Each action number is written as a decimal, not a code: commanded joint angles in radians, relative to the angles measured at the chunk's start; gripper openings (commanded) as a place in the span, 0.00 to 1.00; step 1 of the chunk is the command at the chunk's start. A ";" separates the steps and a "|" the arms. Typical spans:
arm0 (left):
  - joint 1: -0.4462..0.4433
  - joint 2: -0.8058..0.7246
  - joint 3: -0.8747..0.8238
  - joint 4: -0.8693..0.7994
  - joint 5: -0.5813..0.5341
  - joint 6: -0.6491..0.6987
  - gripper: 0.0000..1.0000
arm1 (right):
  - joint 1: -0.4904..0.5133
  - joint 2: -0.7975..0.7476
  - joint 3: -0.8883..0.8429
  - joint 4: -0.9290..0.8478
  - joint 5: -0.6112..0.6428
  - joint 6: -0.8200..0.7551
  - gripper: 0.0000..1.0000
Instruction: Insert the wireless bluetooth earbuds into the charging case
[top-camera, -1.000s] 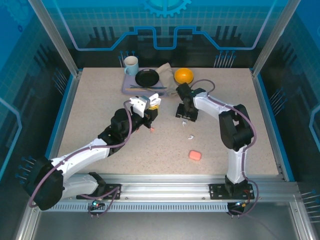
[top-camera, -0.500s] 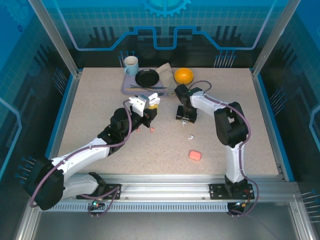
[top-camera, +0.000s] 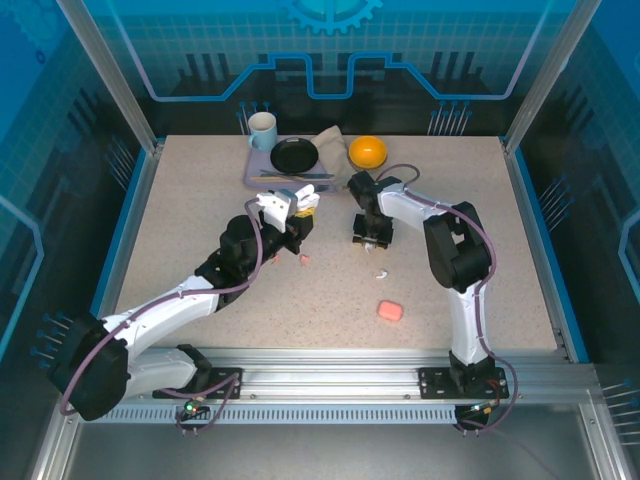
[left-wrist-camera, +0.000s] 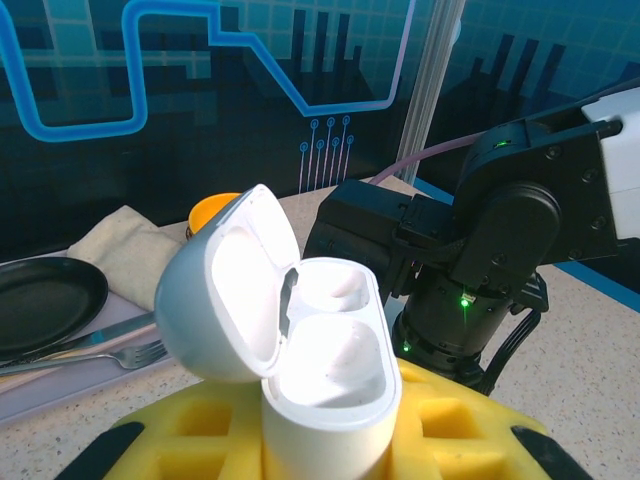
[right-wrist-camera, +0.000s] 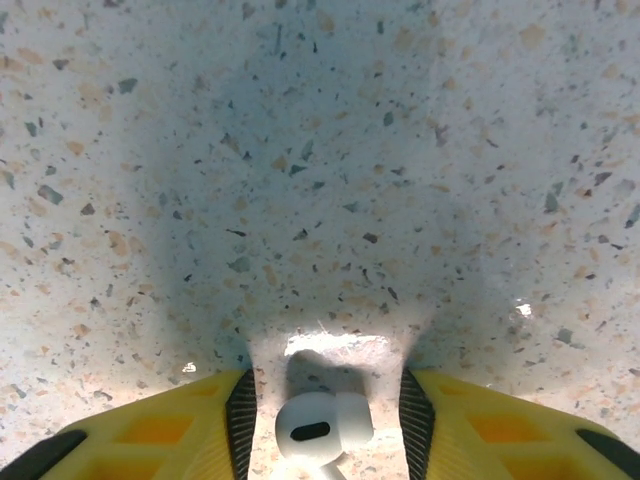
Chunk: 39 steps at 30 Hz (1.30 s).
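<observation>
My left gripper is shut on a white charging case and holds it upright above the table. Its lid is flipped open and both wells look empty. My right gripper points straight down at the table, just right of the case. In the right wrist view a white earbud lies on the tabletop between the yellow fingers, with a gap on each side, so my right gripper is open. Another white earbud and a salmon-pink earbud lie loose on the table.
A closed pink case rests nearer the front right. At the back, a lilac tray carries a mug, a black plate and cutlery, with a napkin and an orange bowl beside it.
The right gripper's fingers have narrowed around the white earbud, and the right arm has shifted slightly left. The left arm and the case have stayed put.
</observation>
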 joint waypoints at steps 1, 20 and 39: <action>0.010 -0.004 0.007 0.050 0.018 0.004 0.00 | 0.009 0.019 0.021 -0.020 0.007 -0.009 0.43; 0.009 0.008 0.017 0.048 0.020 0.000 0.00 | 0.009 0.027 0.009 0.006 0.009 -0.030 0.32; 0.009 0.014 0.035 0.040 0.024 0.001 0.00 | 0.005 -0.114 -0.072 0.071 -0.001 -0.006 0.26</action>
